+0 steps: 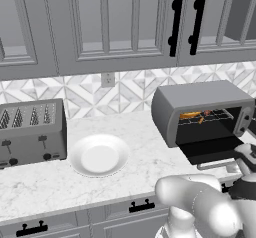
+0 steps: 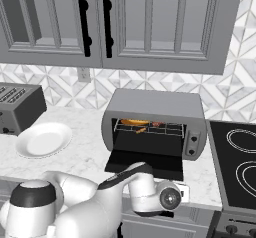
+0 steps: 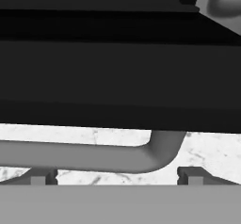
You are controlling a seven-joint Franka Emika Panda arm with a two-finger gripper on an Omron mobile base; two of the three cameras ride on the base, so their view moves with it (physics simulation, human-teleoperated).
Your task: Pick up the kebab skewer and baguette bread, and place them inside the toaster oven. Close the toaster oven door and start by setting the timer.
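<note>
Food sits on the wire rack inside the oven (image 2: 155, 113): bread (image 2: 133, 122) at left, skewer (image 2: 156, 124) just right of it, so loading looks done and what remains is shutting up and setting the timer. Door (image 2: 146, 164) lies folded flat toward the near edge of the desk (image 1: 125, 157), its bar handle (image 3: 84, 156) along the front, which is why the arm reaches in low there. Hand (image 3: 115, 178) waits just below that handle with fingers spread wide and nothing held, likely placed to push the door up.
</note>
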